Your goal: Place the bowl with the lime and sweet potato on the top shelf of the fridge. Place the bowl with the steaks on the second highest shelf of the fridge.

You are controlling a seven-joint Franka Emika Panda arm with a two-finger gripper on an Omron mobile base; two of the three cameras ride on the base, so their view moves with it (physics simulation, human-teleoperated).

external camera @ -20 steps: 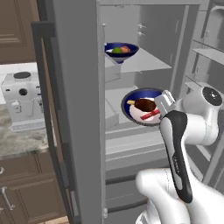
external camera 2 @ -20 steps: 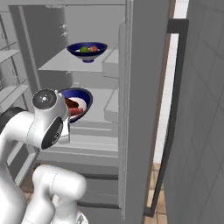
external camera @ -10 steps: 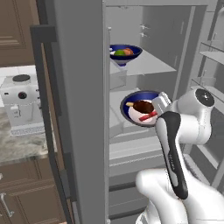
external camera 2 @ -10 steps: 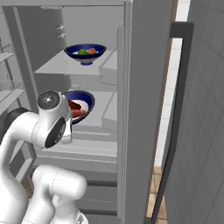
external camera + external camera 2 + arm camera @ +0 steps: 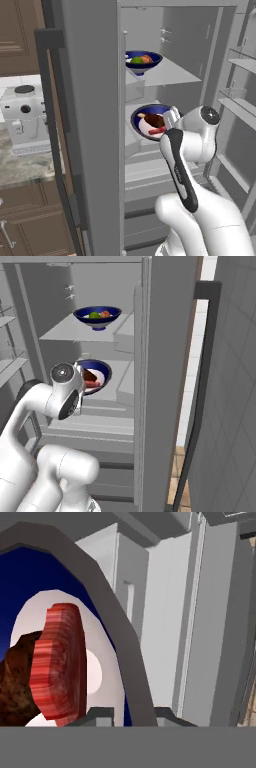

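Coffee machine [image 5: 25, 120]: white, on the counter left of the fridge [image 5: 90, 125], well apart from the work.

Fridge door: wide grey panel standing open at left; shelves flanked by side walls.

Top shelf [image 5: 167, 75]: blue bowl [image 5: 142, 61] with lime [image 5: 136, 60] and sweet potato [image 5: 146, 58] near the left edge; bare shelf to its right.

Steak bowl [image 5: 150, 120]: blue rim, white inside, at the second shelf's front edge, tilted toward the camera. Steaks [image 5: 57, 662]: one red-pink slab, one dark brown.

Gripper [image 5: 127, 712]: its fingertips straddle the steak bowl's rim, clamped on it.
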